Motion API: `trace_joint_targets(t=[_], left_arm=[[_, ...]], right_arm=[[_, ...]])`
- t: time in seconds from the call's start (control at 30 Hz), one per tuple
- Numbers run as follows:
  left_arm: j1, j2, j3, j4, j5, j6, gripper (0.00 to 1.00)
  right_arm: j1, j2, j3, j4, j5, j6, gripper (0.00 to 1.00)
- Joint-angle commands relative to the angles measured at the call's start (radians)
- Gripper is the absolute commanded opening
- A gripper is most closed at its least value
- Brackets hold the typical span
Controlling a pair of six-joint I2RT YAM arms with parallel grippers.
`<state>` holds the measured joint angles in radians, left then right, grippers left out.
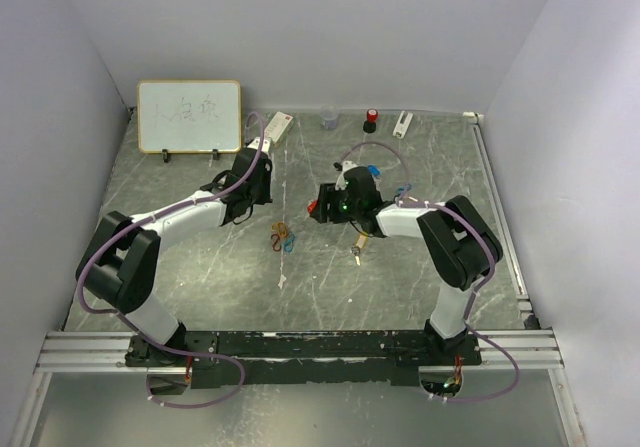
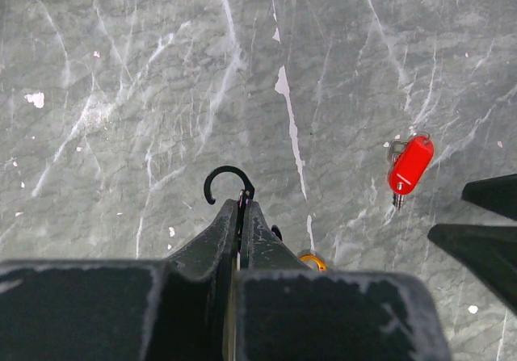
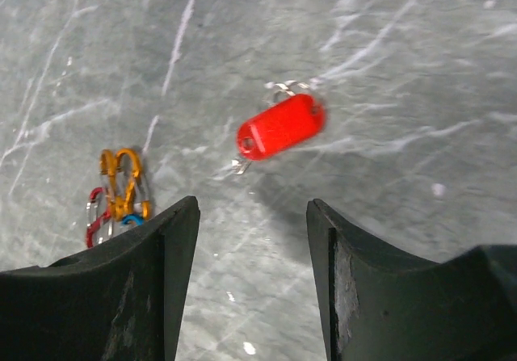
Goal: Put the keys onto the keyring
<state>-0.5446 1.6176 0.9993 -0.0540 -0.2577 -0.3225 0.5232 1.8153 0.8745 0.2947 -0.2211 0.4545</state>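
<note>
Red-tagged key (image 3: 279, 127) lies just beyond the right gripper (image 3: 253, 207), jaws parted.

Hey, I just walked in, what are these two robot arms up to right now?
The left gripper is clamped shut on a thin black hook, holding it out over the grey marbled table. The right gripper hangs open over a red-tagged key lying on the table, not gripped yet. A bunch of coloured carabiners lies to one side, untouched.
</note>
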Motion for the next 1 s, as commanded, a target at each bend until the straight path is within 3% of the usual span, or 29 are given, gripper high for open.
trace_joint_targets(t=[0.0,0.97], left_arm=[[0.005,-0.039,0.016,-0.014,0.012,-0.008,0.07],[0.021,-0.052,0.012,-0.012,0.021,-0.004,0.07]], right_arm=[[0.037,0.038,0.003,0.055,-0.019,0.029,0.56],[0.055,0.258,0.202,0.064,-0.011,0.043,0.56]])
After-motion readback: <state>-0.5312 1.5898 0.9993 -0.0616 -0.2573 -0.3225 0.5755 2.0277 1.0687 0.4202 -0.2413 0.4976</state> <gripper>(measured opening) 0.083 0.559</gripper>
